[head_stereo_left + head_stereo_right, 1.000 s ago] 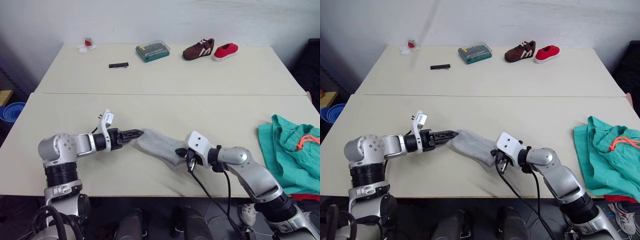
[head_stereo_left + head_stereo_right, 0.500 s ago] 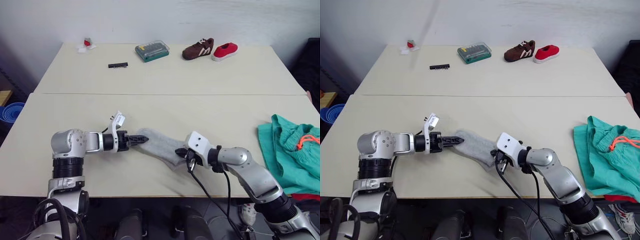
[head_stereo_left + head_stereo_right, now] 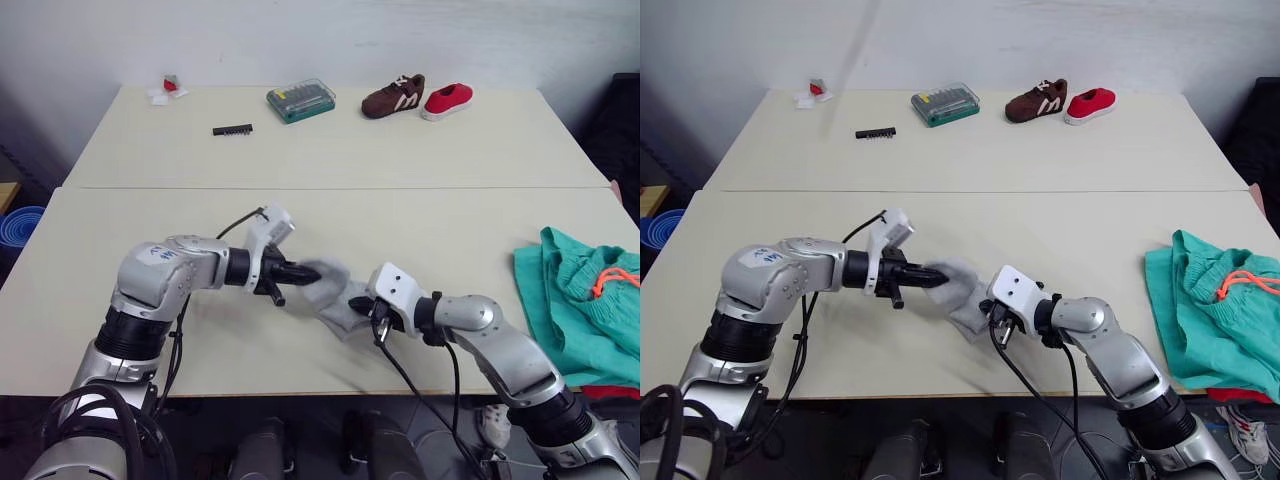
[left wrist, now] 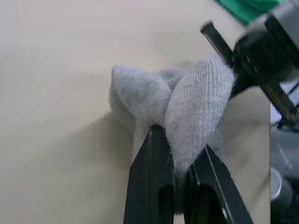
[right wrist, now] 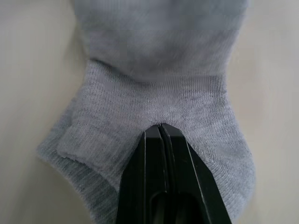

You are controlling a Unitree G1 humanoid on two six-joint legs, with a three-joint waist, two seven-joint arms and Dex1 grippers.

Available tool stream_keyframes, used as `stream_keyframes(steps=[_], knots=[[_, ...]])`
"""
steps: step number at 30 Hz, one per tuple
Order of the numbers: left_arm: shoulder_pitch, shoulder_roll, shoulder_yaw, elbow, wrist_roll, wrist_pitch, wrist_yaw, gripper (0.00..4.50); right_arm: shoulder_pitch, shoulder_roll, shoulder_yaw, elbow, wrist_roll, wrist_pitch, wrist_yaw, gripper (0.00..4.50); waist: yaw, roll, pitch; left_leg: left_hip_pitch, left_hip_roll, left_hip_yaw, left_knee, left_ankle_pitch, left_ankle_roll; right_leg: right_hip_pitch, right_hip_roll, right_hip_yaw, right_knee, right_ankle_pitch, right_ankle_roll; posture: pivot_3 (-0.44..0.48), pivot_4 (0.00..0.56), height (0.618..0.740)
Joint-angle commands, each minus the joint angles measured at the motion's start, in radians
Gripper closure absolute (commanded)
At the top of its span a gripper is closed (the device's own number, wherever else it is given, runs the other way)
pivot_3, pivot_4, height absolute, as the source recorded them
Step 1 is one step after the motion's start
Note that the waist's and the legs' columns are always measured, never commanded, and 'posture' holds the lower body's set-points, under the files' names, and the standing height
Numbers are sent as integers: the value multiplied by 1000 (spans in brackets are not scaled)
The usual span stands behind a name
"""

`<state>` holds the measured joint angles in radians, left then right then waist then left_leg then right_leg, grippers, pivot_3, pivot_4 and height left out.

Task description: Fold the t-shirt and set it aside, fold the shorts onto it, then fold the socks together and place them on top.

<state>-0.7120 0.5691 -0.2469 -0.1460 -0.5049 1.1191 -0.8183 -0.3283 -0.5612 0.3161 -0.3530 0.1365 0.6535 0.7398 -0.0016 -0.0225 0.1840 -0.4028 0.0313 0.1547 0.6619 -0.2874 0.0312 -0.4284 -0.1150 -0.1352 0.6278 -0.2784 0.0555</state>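
So, sock-folding step — my left pincer [image 3: 303, 272] and right pincer [image 3: 362, 303] each pinch the socks [image 3: 328, 293] near the worktop's [image 3: 300, 210] front edge. Next: lay the fold flat, carry to the shorts [image 3: 580, 300] — right edge.

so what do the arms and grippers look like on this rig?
Silver-grey metal arms with black ribbed joint sections. Each wrist carries a white block. Left gripper and right gripper each have two slim black fingers. Loose black cables run along both arms.
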Motion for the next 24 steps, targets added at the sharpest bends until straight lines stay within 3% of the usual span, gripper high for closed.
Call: stream_keyframes(steps=[1, 14, 24], knots=[[-44, -18, -103, -11, 84, -111, -10, 4488, 21, 6, 25, 7, -14, -1, -5, 4500, 0, 0, 0, 0, 0, 0, 0, 0, 0, 0, 0, 0, 0, 0, 0, 0, 150, 740], [-73, -69, -102, -2, 101, -95, -8, 4488, 25, 17, 16, 26, -18, -7, -31, 4500, -1, 0, 0, 0, 0, 0, 0, 4, 7, 0, 1, 0, 0, 0, 0, 0, 150, 740], [-56, -56, -156, -24, 146, -157, -30, 1474, 53, 6, -61, -101, 35, 80, -50, 4500, 1, 0, 0, -1, 1, 0, 0, 4, 7, 0, 1, 0, 0, 0, 0, 0, 150, 740]])
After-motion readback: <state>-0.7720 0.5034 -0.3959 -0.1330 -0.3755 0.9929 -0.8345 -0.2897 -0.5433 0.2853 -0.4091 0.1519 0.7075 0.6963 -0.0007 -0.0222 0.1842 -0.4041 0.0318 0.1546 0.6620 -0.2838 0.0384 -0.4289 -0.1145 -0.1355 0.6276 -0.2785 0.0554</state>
